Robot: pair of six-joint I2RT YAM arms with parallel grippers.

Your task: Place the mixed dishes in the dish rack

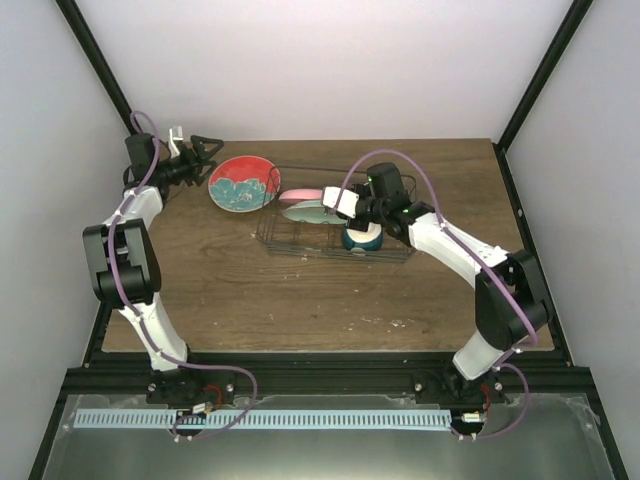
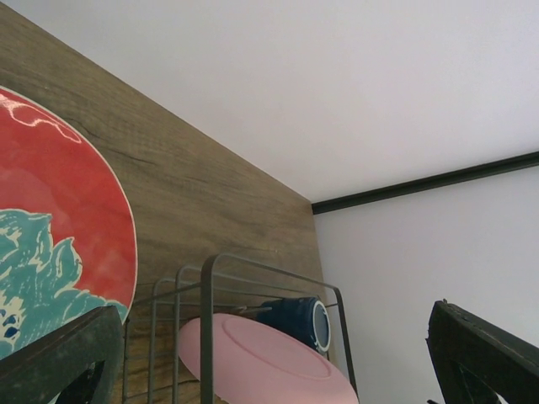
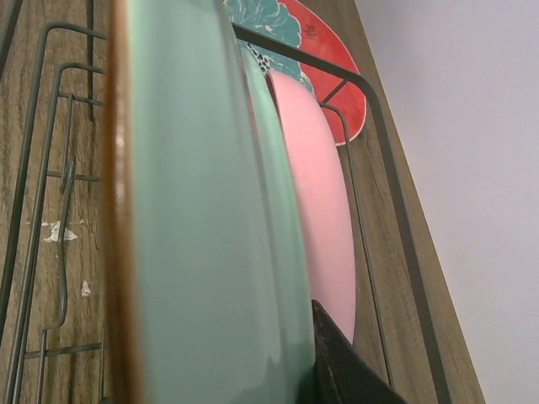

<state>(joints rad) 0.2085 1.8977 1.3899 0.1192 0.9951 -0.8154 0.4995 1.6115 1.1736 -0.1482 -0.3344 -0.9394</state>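
Note:
The dish rack [image 1: 385,250] of dark wire stands mid-table. My right gripper [image 1: 340,205] is shut on the mint-green plate [image 1: 305,212], held on edge inside the rack; one dark finger [image 3: 345,366] presses its rim [image 3: 210,219]. The pink plate [image 1: 298,196] leans in the rack just behind it, and shows too as pink plate [image 3: 324,194] and pink plate [image 2: 253,362]. A dark blue mug [image 2: 296,318] with a pale rim lies in the rack [image 2: 206,320]. The teal-and-red plate [image 1: 240,184] lies on the table left of the rack. My left gripper [image 1: 197,155] hangs open beside it, holding nothing.
The wooden table [image 1: 300,300] ends at a black frame post [image 1: 530,90] on the right and another on the left. White walls close the back and sides. A few pale specks mark the wood near the front edge.

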